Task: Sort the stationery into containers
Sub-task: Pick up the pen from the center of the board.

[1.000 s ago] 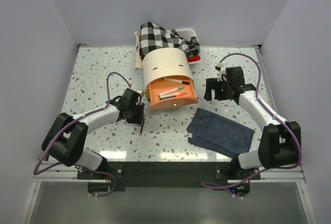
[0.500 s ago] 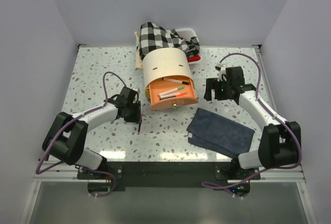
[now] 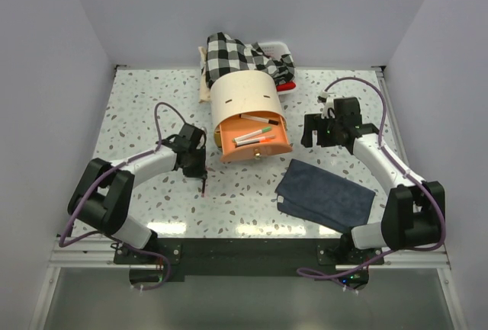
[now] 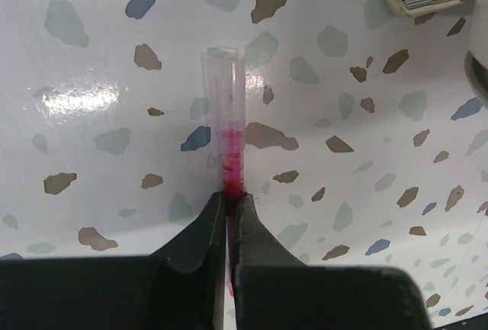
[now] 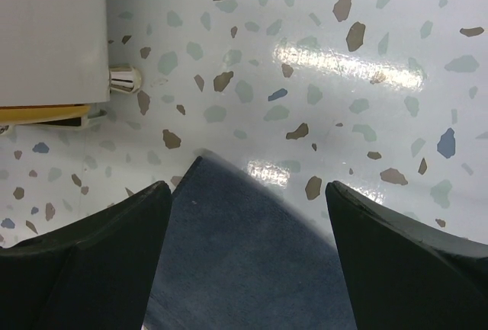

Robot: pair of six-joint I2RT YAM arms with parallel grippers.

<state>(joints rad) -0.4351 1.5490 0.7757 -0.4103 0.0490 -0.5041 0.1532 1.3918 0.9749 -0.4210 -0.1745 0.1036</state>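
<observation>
My left gripper [image 4: 229, 199] is shut on a thin red pen with a clear cap [image 4: 226, 128] and holds it just above the speckled table, left of the cabinet [image 3: 241, 100]; the pen [image 3: 204, 184] hangs below the left gripper [image 3: 200, 168] in the top view. The cream drum cabinet has one orange drawer [image 3: 258, 145] pulled open, with several pens and an orange-capped marker [image 3: 255, 136] in it. My right gripper [image 3: 308, 133] is open and empty, right of the drawer; in the right wrist view it [image 5: 248, 200] hovers over the corner of the dark blue cloth [image 5: 244, 261].
The dark blue cloth [image 3: 324, 195] lies front right. A white tray with checked black-and-white fabric [image 3: 240, 57] stands behind the cabinet. A cabinet foot [image 5: 124, 79] and its wall [image 5: 49, 33] show in the right wrist view. White walls close in the table.
My left gripper has drawn slightly left and back with the pen, and the pen now hangs more upright. The right arm has barely moved.
</observation>
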